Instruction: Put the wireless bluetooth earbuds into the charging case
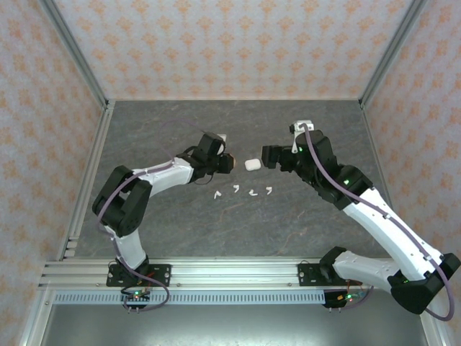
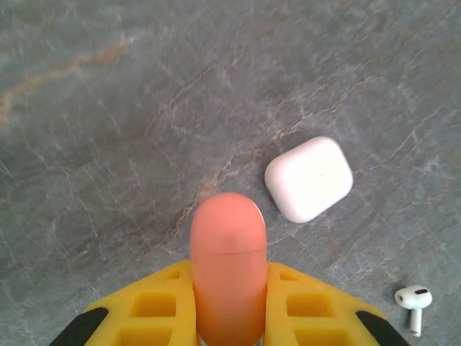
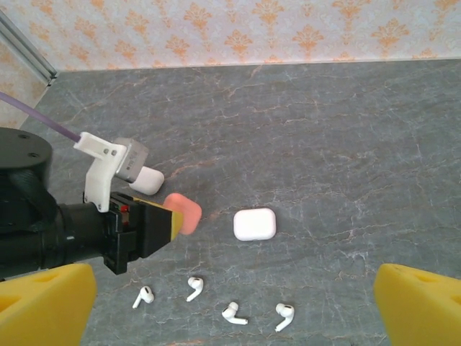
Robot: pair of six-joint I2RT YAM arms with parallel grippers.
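I take the white charging case as my reference; it lies shut and flat near the middle of the worktop. The left fingers are drawn in narrow and clamp a salmon-pink case. Its rounded end points toward the white charging case and stops just beside it, not touching. The right fingers stand wide apart and grip nothing. They sit on the opposite side of the white charging case, near it. Four white earbuds lie loose in a row on the worktop, on the side of the white charging case nearer the arm bases. They are apart from it and from one another, all outside the cases. A second white case lies beyond the left fingers, farther from the reference, partly hidden by the left wrist's camera mount.
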